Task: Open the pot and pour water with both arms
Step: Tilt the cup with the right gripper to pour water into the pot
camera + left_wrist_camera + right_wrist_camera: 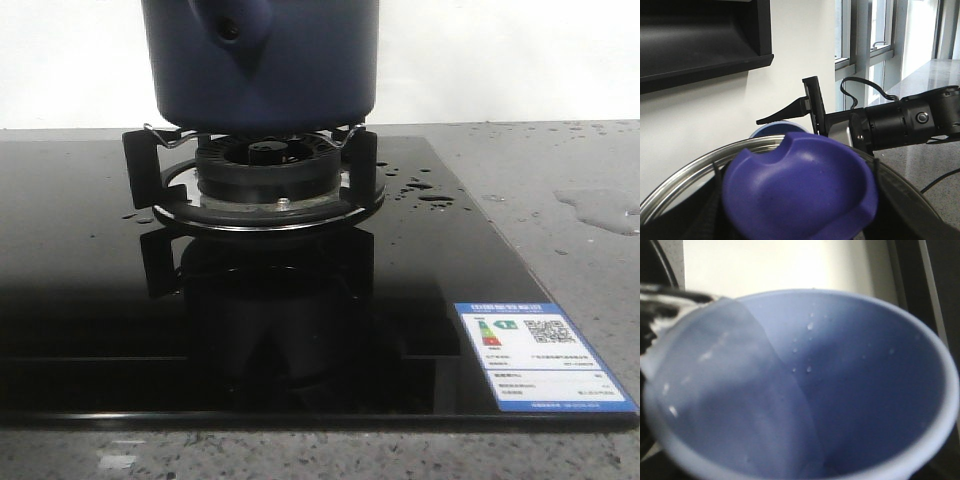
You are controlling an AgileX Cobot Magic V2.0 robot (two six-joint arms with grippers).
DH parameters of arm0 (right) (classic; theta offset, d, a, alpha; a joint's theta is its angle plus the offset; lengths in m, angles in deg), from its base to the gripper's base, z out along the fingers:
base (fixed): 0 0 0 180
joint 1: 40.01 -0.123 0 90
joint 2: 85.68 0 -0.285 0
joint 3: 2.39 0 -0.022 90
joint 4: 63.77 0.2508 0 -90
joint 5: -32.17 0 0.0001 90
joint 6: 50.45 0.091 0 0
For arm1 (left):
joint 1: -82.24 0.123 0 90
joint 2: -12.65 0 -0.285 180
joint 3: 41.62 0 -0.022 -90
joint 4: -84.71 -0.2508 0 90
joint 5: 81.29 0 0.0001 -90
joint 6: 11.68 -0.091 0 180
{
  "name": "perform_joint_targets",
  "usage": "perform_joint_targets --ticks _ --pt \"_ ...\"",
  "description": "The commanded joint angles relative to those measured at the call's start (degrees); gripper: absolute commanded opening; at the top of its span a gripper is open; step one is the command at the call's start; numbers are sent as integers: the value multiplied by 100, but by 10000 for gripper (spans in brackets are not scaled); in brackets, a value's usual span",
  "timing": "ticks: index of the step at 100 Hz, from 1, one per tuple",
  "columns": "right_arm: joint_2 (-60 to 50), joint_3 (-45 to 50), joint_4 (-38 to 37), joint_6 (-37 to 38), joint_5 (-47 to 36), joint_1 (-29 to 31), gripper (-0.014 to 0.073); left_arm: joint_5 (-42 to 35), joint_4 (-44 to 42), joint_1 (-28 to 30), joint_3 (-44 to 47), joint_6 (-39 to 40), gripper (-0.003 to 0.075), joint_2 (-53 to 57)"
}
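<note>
A: So where does the pot (260, 60) sit?

B: On the burner stand (255, 175). The right claw (812, 107) holds a pale blue cup (805, 385) tipped at the pot's steel rim (700, 167).

A: And the left claw?

B: Just above the open pot, holding the blue lid (800, 192); its fingers are hidden.

Dark navy-blue matte pot (262, 62) over a black burner (265, 170) ringed in shiny silver, on a glossy black cooktop (230, 320) bearing a white-and-blue label (540, 357) at near right, against speckled grey counter (570, 200); pale blue cup (840, 390), droplet-flecked inside.
</note>
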Motion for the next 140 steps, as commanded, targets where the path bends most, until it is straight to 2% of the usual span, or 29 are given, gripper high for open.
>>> perform_joint_targets --ticks 1,15,35,62,80,93,103,109,124,140 --pt "-261 -242 -455 -7 -236 -7 257 51 614 5 -178 8 251 150" --pt "-261 -242 -1205 -7 -258 -7 257 51 614 5 -178 8 251 150" --pt "-251 -242 -1294 -7 -156 -7 257 124 614 5 -178 8 251 150" --pt "-251 -242 -3428 -7 -46 -75 257 158 674 5 -178 8 251 150" --pt "-239 -266 -4075 -7 118 -111 257 158 674 5 -178 8 251 150" --pt "-239 -438 -4085 -7 118 -111 257 183 674 5 -178 8 251 150" --pt "-239 -530 -3978 -7 154 -111 257 199 674 5 -178 8 251 150" --pt "-239 -546 -3632 18 154 -111 257 199 674 5 -178 8 251 150" --pt "-251 -546 -1720 766 375 -111 257 207 674 5 -178 8 251 150" --pt "-393 -546 -156 1033 1010 -202 257 207 560 -173 -178 8 251 150"
